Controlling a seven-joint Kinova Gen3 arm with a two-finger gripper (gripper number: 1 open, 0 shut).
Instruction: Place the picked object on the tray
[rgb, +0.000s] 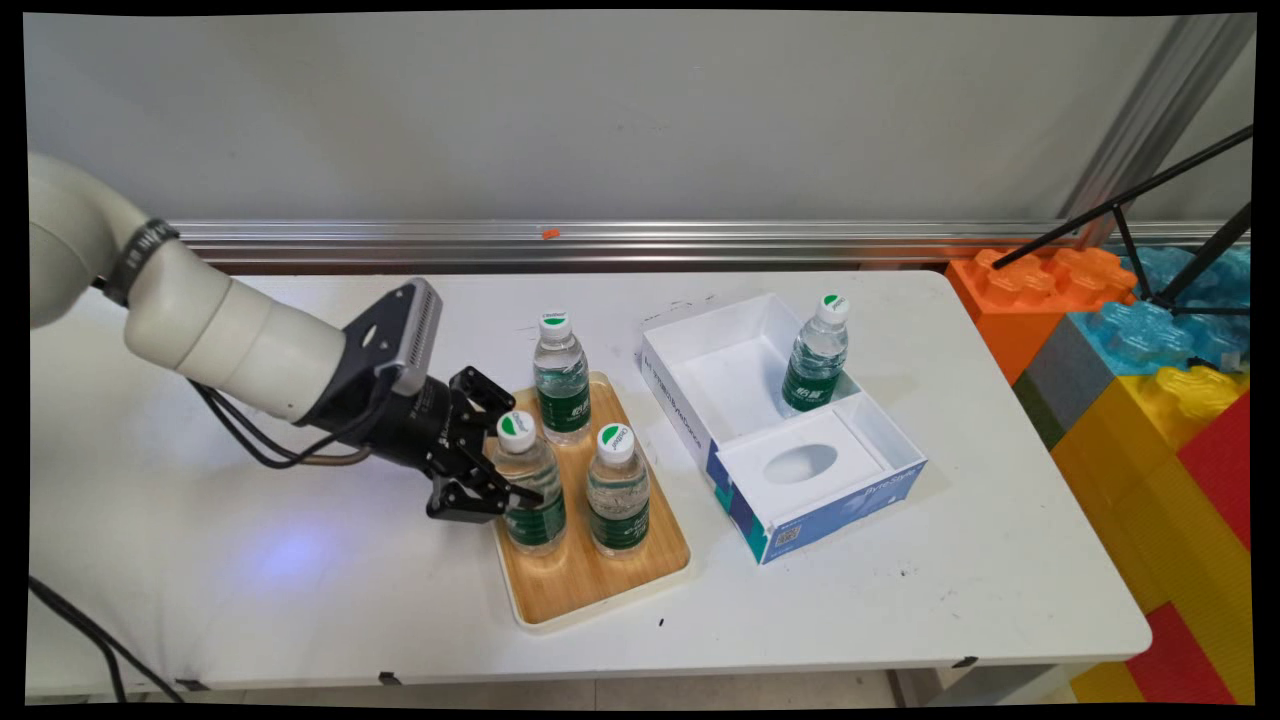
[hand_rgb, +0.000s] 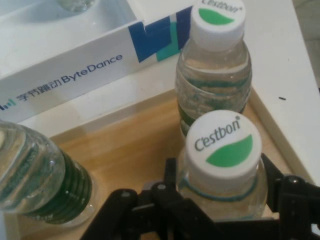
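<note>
On the wooden tray (rgb: 590, 580) in the main view stand three water bottles, while a fourth bottle (rgb: 817, 355) already stands in the white box (rgb: 700, 340) at the tray's 2 o'clock. At the tray's 9 o'clock edge the arm reaches in low and slanting down, its gripper (rgb: 512, 478) around the near-left bottle (rgb: 530, 485).

Hand view: fingers (hand_rgb: 280, 187) flank that bottle (hand_rgb: 225, 165) just below its cap, apparently closed on it; another bottle (hand_rgb: 214, 65) stands at its 12 o'clock.

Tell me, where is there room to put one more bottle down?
The wooden tray has a bare patch at its near end, in front of the two near bottles. The white box has floor free left of its bottle. It is crowded where the gripper stands around the near-left bottle.
</note>
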